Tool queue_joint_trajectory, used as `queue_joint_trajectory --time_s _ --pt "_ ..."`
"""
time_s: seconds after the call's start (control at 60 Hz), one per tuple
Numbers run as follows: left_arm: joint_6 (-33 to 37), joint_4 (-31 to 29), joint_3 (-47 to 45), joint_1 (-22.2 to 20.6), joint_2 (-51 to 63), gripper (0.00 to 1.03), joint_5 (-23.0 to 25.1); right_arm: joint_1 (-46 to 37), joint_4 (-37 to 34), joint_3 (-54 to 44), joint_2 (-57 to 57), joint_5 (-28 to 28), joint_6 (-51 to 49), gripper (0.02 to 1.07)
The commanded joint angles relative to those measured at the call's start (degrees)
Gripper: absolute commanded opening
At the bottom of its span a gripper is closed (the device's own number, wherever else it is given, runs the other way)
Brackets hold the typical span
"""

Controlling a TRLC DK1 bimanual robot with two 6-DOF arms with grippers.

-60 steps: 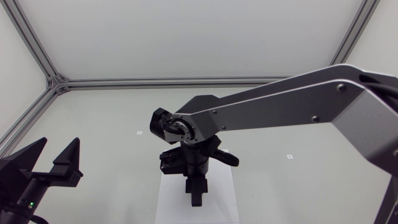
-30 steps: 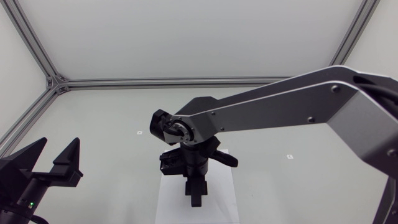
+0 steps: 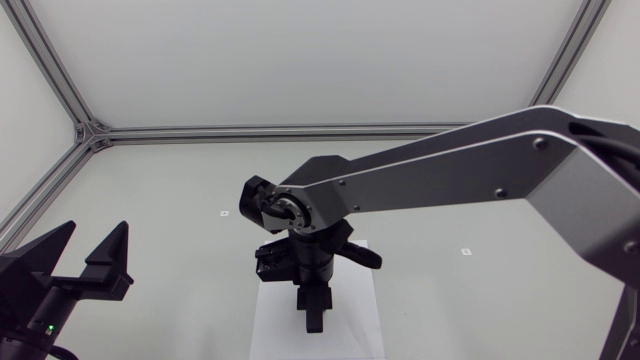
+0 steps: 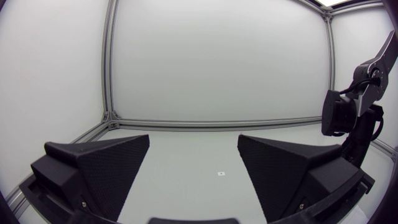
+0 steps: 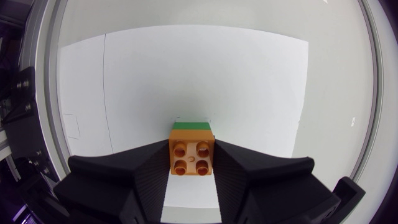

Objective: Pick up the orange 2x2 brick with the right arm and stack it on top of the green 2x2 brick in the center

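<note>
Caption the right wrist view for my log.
Jaws shut on the orange brick, green brick directly beneath, above a white sheet.

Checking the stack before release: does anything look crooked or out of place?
Nothing stands out. The orange brick sits square in the right pincer, its edges parallel to the green brick showing just beyond it.

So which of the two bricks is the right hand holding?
The orange brick, clamped between the fingers of the right hand; the green brick only peeks out beyond it.

Bright, even light; perhaps fisheye-warped edges
</note>
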Motion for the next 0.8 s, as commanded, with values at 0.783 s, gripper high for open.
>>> queue_joint_trajectory --time_s 0.783 --pt "0.73 -0.76 -2.35 0.31 -0.45 0.99 0.23 0.73 0.66 1.40 1.94 -0.54 0.57 0.36"
